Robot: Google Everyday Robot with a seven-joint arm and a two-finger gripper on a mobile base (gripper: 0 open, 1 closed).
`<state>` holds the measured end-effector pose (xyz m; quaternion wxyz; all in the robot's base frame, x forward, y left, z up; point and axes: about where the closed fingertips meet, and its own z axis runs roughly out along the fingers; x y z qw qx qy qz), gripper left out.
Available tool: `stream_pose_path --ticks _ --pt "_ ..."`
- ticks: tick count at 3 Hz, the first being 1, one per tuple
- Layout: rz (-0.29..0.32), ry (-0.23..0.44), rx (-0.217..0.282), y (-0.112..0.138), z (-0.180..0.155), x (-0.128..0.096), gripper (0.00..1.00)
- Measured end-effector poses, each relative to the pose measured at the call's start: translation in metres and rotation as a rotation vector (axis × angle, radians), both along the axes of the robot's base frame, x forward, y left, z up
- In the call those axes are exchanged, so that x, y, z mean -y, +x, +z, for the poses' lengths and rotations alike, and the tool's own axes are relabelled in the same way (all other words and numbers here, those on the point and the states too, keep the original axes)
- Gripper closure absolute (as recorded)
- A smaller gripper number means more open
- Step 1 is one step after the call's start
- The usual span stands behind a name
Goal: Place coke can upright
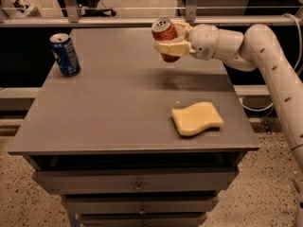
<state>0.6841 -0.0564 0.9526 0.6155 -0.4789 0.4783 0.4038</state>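
The red coke can with a silver top is held in the air above the far right part of the grey table. It leans a little to the left, top end up. My gripper is shut on the can's middle, with one cream fingertip across its front. The white arm reaches in from the right. A dark shadow lies on the table below the can.
A blue soda can stands upright at the table's far left. A yellow sponge lies near the front right. Drawers sit under the tabletop. A rail runs behind the table.
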Motion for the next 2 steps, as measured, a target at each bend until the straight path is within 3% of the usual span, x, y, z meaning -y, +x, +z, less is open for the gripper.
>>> stream_pose_path --ticks 1,2 --pt "0.009 0.023 -0.056 0.002 -0.023 0.004 1.00" --pt "0.019 0.025 -0.110 0.006 -0.039 0.009 0.82"
